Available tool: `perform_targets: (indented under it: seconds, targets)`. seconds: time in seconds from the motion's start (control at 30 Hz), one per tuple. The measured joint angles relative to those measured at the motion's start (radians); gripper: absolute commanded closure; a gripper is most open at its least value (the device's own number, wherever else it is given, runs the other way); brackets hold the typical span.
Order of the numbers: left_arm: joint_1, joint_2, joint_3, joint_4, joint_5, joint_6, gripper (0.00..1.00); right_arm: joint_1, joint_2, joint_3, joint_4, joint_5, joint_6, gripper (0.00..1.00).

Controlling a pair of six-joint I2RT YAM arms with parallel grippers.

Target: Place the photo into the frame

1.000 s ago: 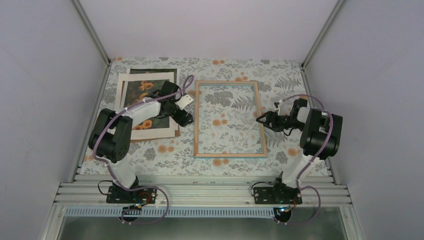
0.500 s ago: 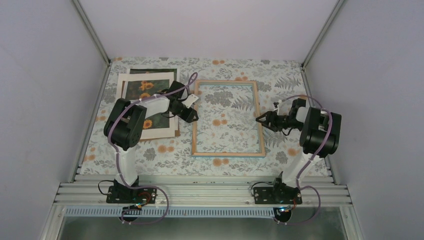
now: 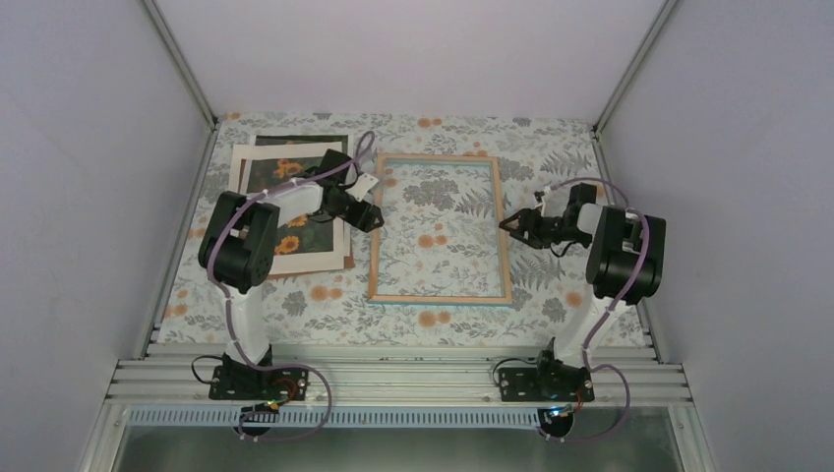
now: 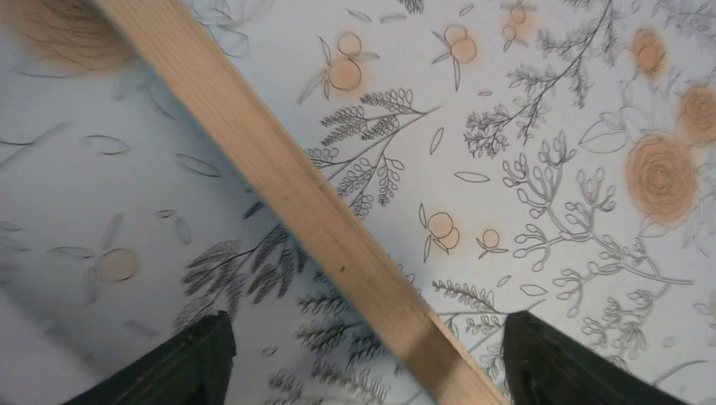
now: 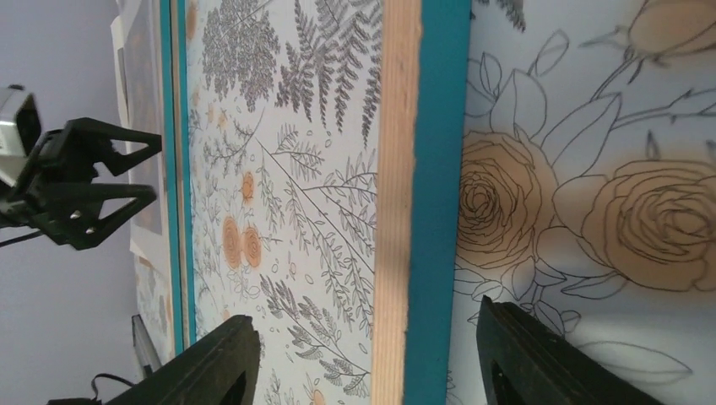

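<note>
The frame [image 3: 438, 297] lies flat mid-table with its pale wood back up and teal showing at its edges. My left gripper [image 3: 372, 218] is open over its left rail; in the left wrist view the wood rail [image 4: 295, 194] runs diagonally between the spread fingers [image 4: 196, 364]. My right gripper [image 3: 506, 225] is open astride the right rail [image 5: 397, 169], one finger [image 5: 211, 364] inside the frame and one outside. The sunflower photo [image 3: 283, 172] lies at the far left under the left arm, in a stack.
A white border sheet [image 3: 239, 167] and a brown board edge [image 3: 307, 269] lie with the photo. Grey walls and metal posts close in the flowered tablecloth [image 3: 325, 295]. The left gripper also shows in the right wrist view [image 5: 84, 190].
The left gripper is still at the frame's left rail. The frame has shifted left and slightly away. The right gripper followed the right rail.
</note>
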Motion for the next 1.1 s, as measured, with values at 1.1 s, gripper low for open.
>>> perform_targets:
  seconds: [1.1]
  targets:
    - [0.757, -0.168, -0.024, -0.098, 0.093, 0.125, 0.04, 0.788, 0.375, 0.717, 0.346, 0.205, 0.758, 0.31]
